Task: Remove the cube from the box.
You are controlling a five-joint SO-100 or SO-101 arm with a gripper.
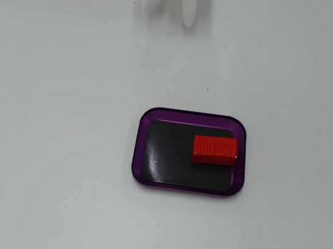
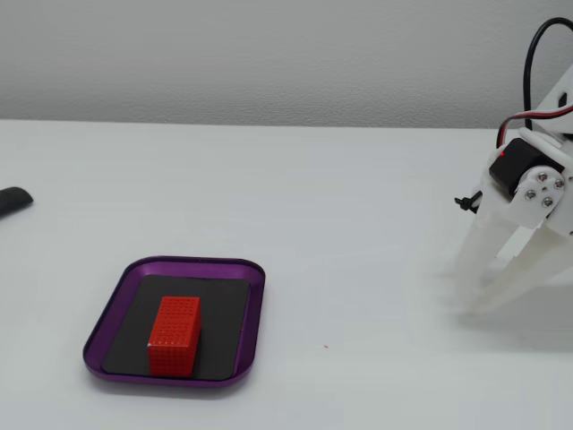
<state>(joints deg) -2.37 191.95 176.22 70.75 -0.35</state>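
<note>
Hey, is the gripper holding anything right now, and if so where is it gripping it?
Nothing is held. The gripper stands far from the box, its fingers near the table with nothing between them. The cube lies untouched in the box.

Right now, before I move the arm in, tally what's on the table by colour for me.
Red: 1, the cube lying in the box.
Purple-rimmed: 1, the box.
Black: 1, a dark object at the side fixed view's left edge, unidentifiable.
Total: 3

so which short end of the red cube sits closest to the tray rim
In the top-down fixed view, the cube has its right short end nearly at the right rim of the box. Its left end faces open black floor.
</note>
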